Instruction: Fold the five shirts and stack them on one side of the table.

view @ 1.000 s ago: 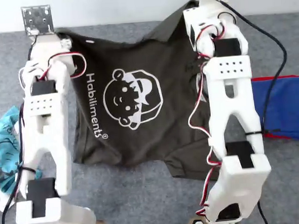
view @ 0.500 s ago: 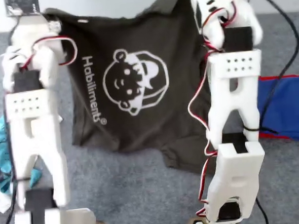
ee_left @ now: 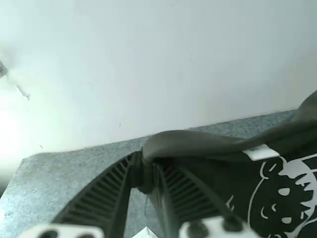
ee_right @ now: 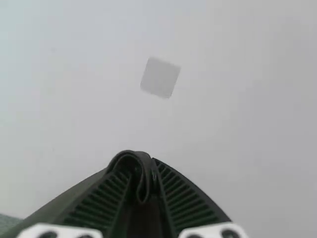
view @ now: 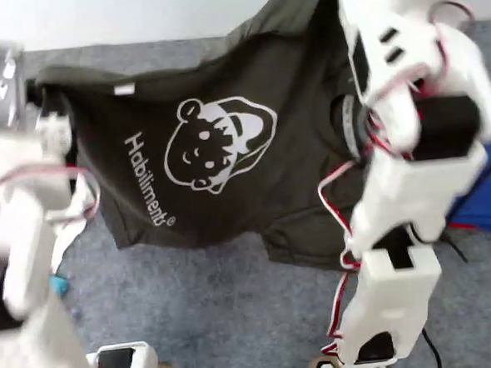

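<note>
A dark olive shirt [view: 218, 152] with a white cartoon face print hangs spread between my two arms above the grey table [view: 237, 318]. My left gripper [ee_left: 146, 181] is shut on one top corner of the shirt [ee_left: 223, 148], at the left in the high view. My right gripper [ee_right: 141, 183] is shut on the other top corner, a fold of dark cloth [ee_right: 131, 163] pinched between its fingers, raised against the white wall. The shirt's lower hem trails on the table. A blue shirt [view: 488, 194] lies at the right edge.
A bit of turquoise cloth [view: 60, 285] peeks out beside the left arm. A white wall [view: 135, 15] runs along the table's far edge, with a small square plate [ee_right: 159, 77] on it. Bare grey table lies in front of the hanging shirt.
Both arms have risen and lifted the shirt's top corners higher; the shirt hangs more stretched and its hem has drawn up. The left arm swung outward to the left.
</note>
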